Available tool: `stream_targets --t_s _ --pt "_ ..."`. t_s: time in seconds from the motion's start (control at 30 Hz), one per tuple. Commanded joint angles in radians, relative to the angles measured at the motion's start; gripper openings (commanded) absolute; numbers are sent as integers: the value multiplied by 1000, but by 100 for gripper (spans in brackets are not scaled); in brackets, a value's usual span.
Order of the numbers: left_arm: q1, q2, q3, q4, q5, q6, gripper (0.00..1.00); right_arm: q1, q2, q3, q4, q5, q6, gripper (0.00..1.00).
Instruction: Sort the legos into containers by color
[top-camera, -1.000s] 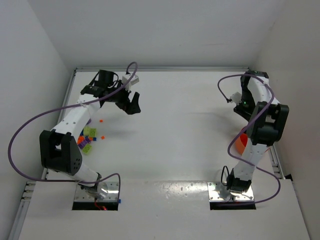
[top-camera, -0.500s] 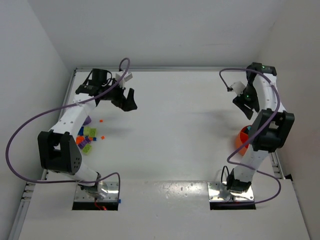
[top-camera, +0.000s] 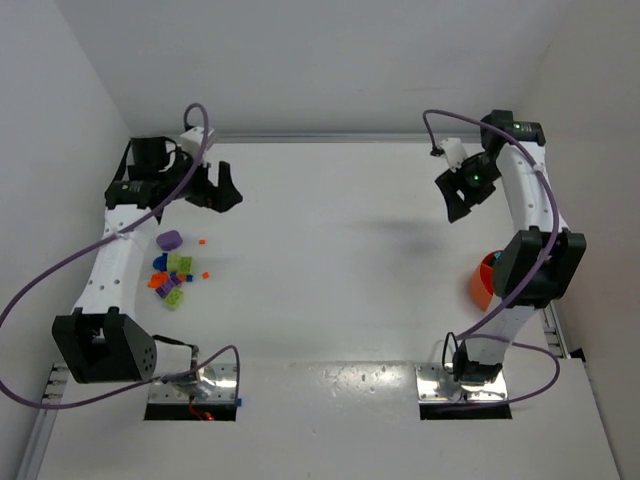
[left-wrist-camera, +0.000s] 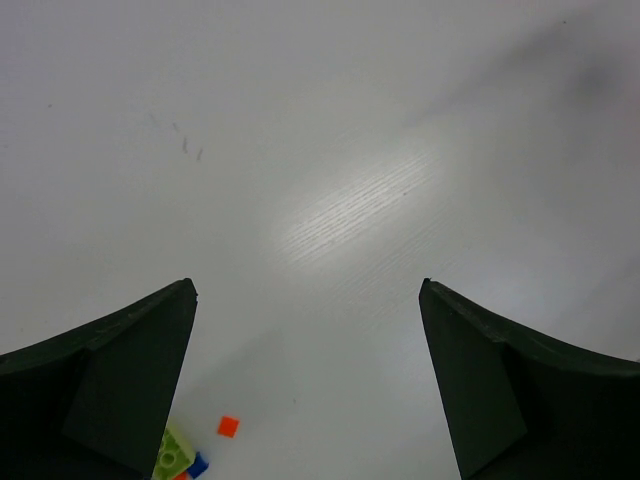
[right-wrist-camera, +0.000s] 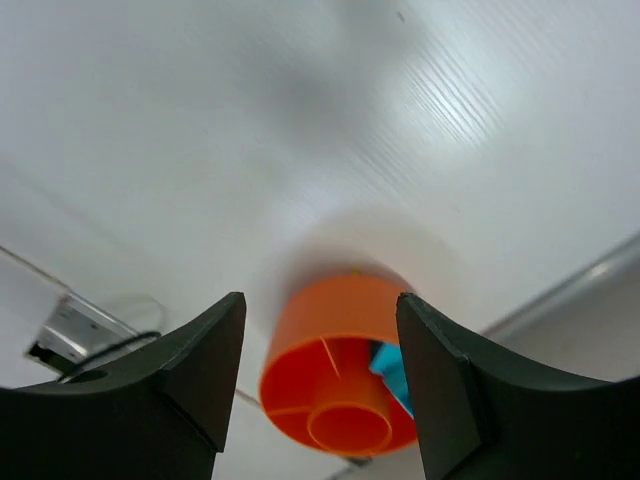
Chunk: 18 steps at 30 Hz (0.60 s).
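Note:
A pile of small legos (top-camera: 170, 275) in purple, lime green, orange and blue lies at the left of the table. My left gripper (top-camera: 218, 192) hangs open and empty above the table, up and right of the pile. The left wrist view shows an orange brick (left-wrist-camera: 228, 426) and a lime brick (left-wrist-camera: 174, 456) low between the fingers. The orange bowl (top-camera: 482, 281) sits at the right edge, partly hidden by my right arm. My right gripper (top-camera: 458, 195) is open and empty, high above the table. Its wrist view shows the bowl (right-wrist-camera: 340, 375) with a cyan piece (right-wrist-camera: 390, 372) in a ring compartment.
White walls close the table on the left, back and right. A metal rail (top-camera: 555, 322) runs along the right edge beside the bowl. Purple cables loop from both arms. The arm bases (top-camera: 190, 385) stand at the near edge.
My left gripper has swung left and back, away from the table's middle. My right gripper has moved left and lifted away from the bowl. Both stay open.

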<state>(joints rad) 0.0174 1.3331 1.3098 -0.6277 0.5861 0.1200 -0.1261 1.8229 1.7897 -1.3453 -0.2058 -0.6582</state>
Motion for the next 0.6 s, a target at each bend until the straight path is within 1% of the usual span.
stream_targets --t_s 0.0,0.07,0.1,0.17,0.2,0.3,0.33,0.4,0.43,0.5,0.57 --pt "90 -28 -20 -70 1 6 100 63 -7 -18 52 -203 57 63" --pt "134 -28 -20 -130 11 32 100 92 -7 -65 104 -236 95 63" --pt "185 -28 -29 -148 20 65 100 130 -7 -81 154 -268 120 63" --pt "231 -28 -29 -180 8 90 100 173 -7 -122 211 -279 156 63" --pt "278 -28 -29 -190 -2 99 100 216 4 -134 271 -288 195 63" --pt "354 -6 -38 -228 -2 156 100 278 39 -144 322 -309 238 63" --pt "404 9 -38 -242 -2 202 100 310 39 -144 343 -310 261 63" --pt "444 26 -38 -251 -15 245 100 333 55 -144 353 -332 273 63" --pt "484 52 -47 -262 -15 312 100 353 64 -153 379 -333 273 63" --pt "525 86 -47 -273 -32 403 100 365 64 -164 399 -346 285 63" --pt "539 147 -20 -273 -89 484 100 376 64 -188 423 -346 285 63"
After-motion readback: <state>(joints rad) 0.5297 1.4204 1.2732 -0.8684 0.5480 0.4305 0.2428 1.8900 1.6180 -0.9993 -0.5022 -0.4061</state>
